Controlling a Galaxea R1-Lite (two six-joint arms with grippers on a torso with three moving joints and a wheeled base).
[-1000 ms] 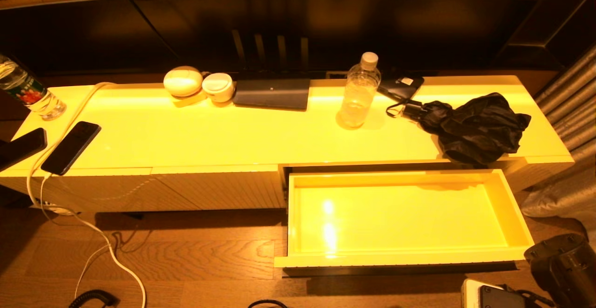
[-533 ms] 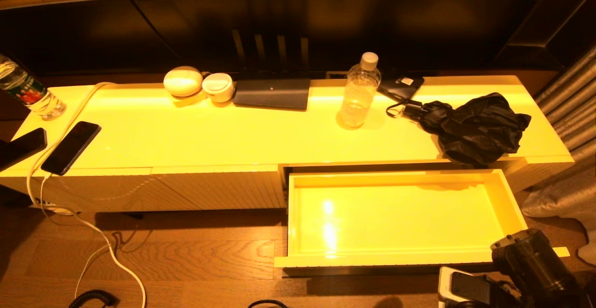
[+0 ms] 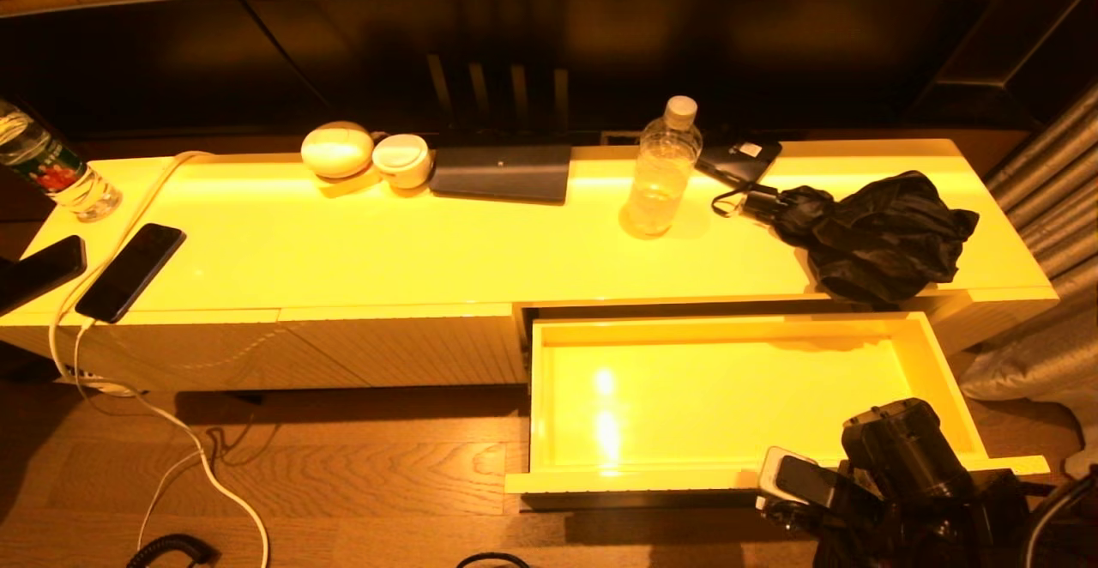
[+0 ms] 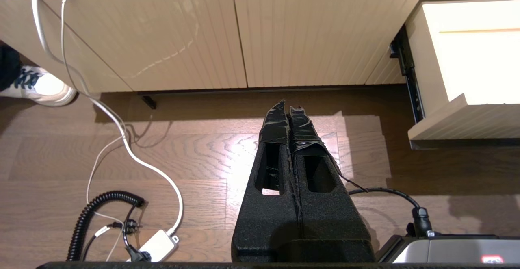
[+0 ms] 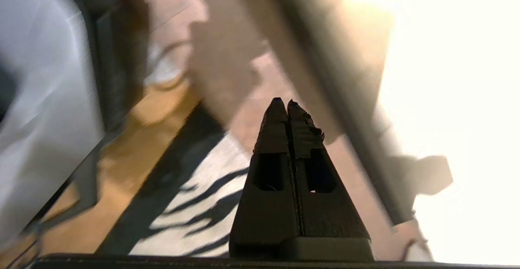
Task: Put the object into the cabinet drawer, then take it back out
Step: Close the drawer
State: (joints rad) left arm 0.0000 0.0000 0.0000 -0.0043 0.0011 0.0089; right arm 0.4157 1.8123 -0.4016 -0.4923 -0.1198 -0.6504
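Observation:
The cabinet drawer [image 3: 542, 396] stands pulled out at the right, its glossy cream-yellow inside bare; its side also shows in the left wrist view [image 4: 467, 57]. On the cabinet top behind it stand a clear plastic bottle [image 3: 660, 173] and a crumpled black umbrella [image 3: 875, 229]. My right arm [image 3: 905, 456] hangs over the drawer's front right corner. My right gripper [image 5: 283, 103] is shut and holds nothing. My left gripper [image 4: 287, 105] is shut and empty, parked low over the wooden floor in front of the ribbed panels [image 4: 227, 37].
On the cabinet top lie a dark tablet [image 3: 502, 173], two white round cases [image 3: 337, 149], a dark device [image 3: 738, 160], two phones [image 3: 130, 272] at the left and another bottle [image 3: 51, 173]. A white cable [image 3: 171, 431] trails over the floor.
My right arm has come down and swung left, from the bottom right corner of the head view to the drawer's front right corner. Nothing else has moved.

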